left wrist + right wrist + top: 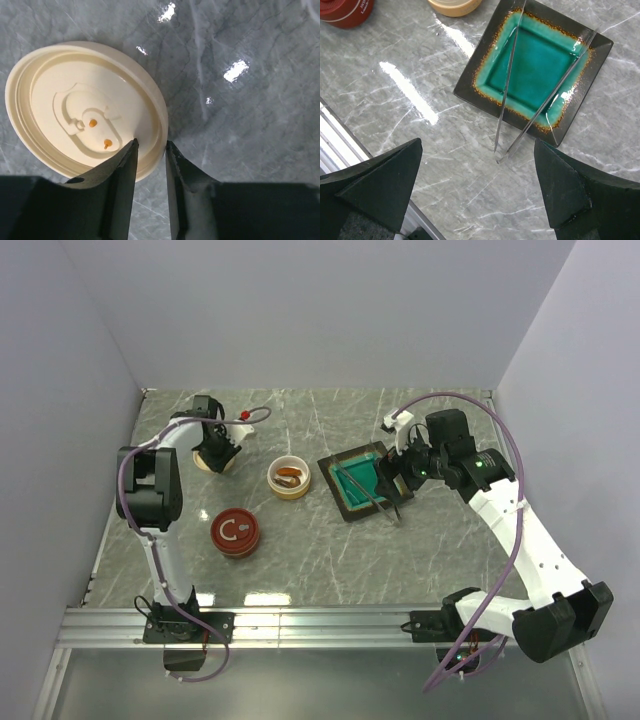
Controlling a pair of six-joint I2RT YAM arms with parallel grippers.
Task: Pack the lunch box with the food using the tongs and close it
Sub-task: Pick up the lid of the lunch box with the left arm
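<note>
The lunch box [288,478] is a small cream round tub, open, with orange-brown food [289,476] inside. Its cream lid [85,105] lies upside down at the back left. My left gripper [151,142] is closing on the lid's rim, one finger inside and one outside; from above this gripper [215,452] covers most of the lid. The tongs [507,90] lie across the teal tray [485,47], their tips on the table off its near edge. My right gripper [478,145] hovers wide open just short of those tips, holding nothing. Seen from above, this gripper [395,482] is over the tray's right side.
A red round container [235,532] with a white mark stands in front of the lunch box, left of centre. The enclosure walls close in the back and sides. A metal rail [320,625] runs along the near edge by the arm bases.
</note>
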